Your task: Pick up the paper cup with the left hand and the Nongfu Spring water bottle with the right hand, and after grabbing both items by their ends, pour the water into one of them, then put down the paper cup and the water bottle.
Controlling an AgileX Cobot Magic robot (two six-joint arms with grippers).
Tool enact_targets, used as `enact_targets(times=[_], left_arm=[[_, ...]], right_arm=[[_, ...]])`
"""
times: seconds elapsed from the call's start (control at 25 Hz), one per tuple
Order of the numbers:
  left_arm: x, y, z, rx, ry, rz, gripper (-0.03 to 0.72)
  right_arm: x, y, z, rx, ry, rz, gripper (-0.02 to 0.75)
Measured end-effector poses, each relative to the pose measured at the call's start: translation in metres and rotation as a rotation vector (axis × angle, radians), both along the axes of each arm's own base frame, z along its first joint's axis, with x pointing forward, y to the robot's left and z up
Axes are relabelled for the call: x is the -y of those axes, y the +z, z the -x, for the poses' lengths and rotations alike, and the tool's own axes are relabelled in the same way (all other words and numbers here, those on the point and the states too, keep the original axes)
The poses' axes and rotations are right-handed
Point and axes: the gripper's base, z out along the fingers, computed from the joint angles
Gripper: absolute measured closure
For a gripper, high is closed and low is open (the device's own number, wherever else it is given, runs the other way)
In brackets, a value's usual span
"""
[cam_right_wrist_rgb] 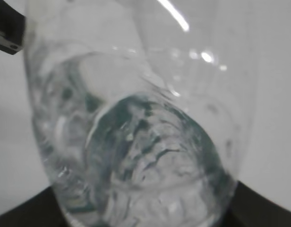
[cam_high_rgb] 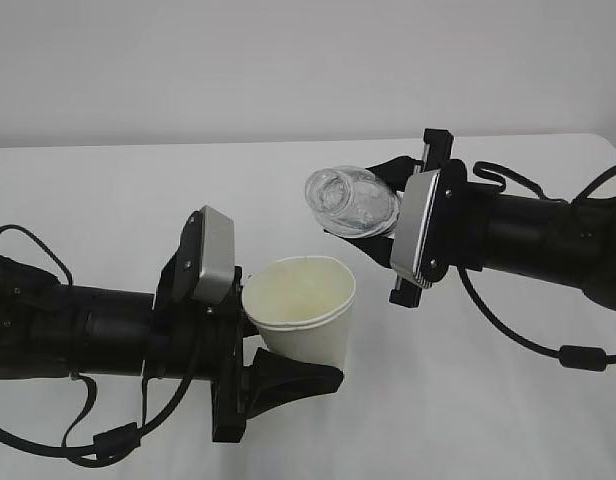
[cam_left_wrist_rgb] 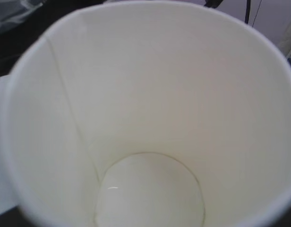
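My left gripper [cam_high_rgb: 288, 350] is shut on the lower part of the white paper cup [cam_high_rgb: 303, 310], which is held above the table with its mouth tilted up and to the left. In the left wrist view the cup's cream inside [cam_left_wrist_rgb: 150, 94] fills the frame, and a small glint shows on its bottom. My right gripper [cam_high_rgb: 373, 200] is shut on the base end of the clear Nongfu Spring water bottle [cam_high_rgb: 350, 203]. The bottle lies tipped over, its open mouth just above and right of the cup's rim. Its ribbed wall [cam_right_wrist_rgb: 136, 142] fills the right wrist view. I cannot make out the water.
The white table [cam_high_rgb: 488, 400] runs under both arms to a back edge against a pale wall. Black cables loop beside the left arm [cam_high_rgb: 78, 335] and the right arm [cam_high_rgb: 548, 240]. Both wrist views are almost wholly blocked by the held items.
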Motion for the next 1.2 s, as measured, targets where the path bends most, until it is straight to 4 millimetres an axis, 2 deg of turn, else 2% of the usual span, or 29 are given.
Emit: enact_targets(times=[1.2], left_arm=[[0.0001,-0.0009,0.0027,0.006,-0.033,-0.012,0.249]], right_arm=[[0.0038,0.0029,-0.0055,0.195,-0.038,0.114,0.326]])
